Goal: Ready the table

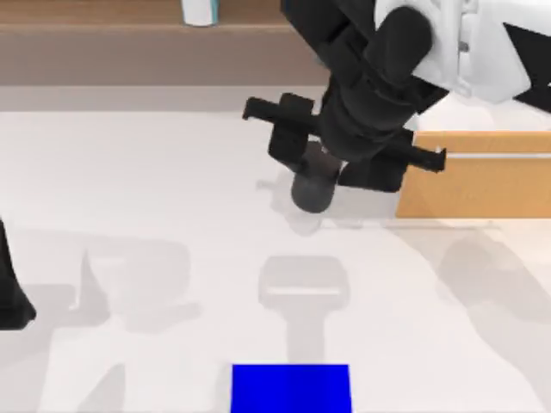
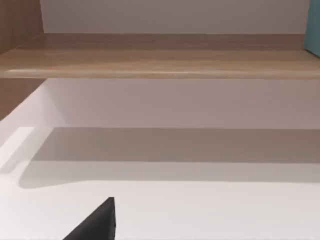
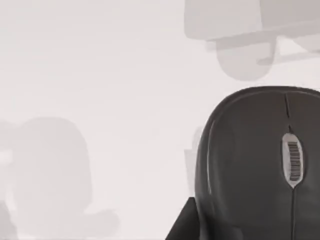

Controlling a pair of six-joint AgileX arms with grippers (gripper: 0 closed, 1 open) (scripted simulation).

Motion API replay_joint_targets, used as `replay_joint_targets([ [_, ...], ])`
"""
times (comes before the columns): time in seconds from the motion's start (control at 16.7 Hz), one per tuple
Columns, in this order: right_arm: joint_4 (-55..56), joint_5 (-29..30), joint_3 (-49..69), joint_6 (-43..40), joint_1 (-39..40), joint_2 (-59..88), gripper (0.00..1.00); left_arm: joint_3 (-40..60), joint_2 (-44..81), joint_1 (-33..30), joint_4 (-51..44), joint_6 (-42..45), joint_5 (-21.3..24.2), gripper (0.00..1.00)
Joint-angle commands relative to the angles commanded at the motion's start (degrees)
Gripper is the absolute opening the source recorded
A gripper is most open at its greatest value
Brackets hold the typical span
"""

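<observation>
— What sits closest to the lens?

— The right arm (image 1: 387, 77), black and white, reaching in over the far part of the table (image 1: 155, 172) from its right side. Its right gripper (image 1: 317, 176) hangs above the white tabletop near the far edge, about midway across.

— Is that claw pinching anything?

— Yes, a dark grey computer mouse (image 1: 312, 191). The right wrist view shows the mouse (image 3: 260, 165) with its scroll wheel, and a black finger (image 3: 185, 222) against its side. The mouse casts a shadow on the tabletop apart from itself, so it seems lifted off the surface.

— And the rest of the tabletop?

— A blue mat (image 1: 291, 389) lies at the near edge, about midway across. A light-orange cabinet (image 1: 482, 176) stands at the far right. A brown wooden shelf (image 1: 129, 34) runs along the far edge.

— The left arm?

— The left gripper (image 1: 10, 292) sits at the left edge; whether its claw is spread or pressed together, I cannot tell.
</observation>
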Motion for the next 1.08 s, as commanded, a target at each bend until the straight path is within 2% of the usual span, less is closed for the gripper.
replay_joint_targets([
  [0.3, 2.7, 0.6, -10.8, 6.8, 12.8, -0.4, 0.00, 0.0, 0.0, 0.0, 0.0, 0.0, 0.0, 1.00],
  [0.54, 3.9, 1.6, -17.9, 10.5, 20.2, 0.3, 0.00, 0.0, 0.0, 0.0, 0.0, 0.0, 0.0, 1.00],
  [0.78, 4.3, 2.4, -21.9, 12.4, 24.0, 0.8, 0.00, 0.0, 0.0, 0.0, 0.0, 0.0, 0.0, 1.00],
  [1.08, 4.3, 2.5, -22.3, 12.6, 24.3, 0.9, 0.00, 0.0, 0.0, 0.0, 0.0, 0.0, 0.0, 1.00],
])
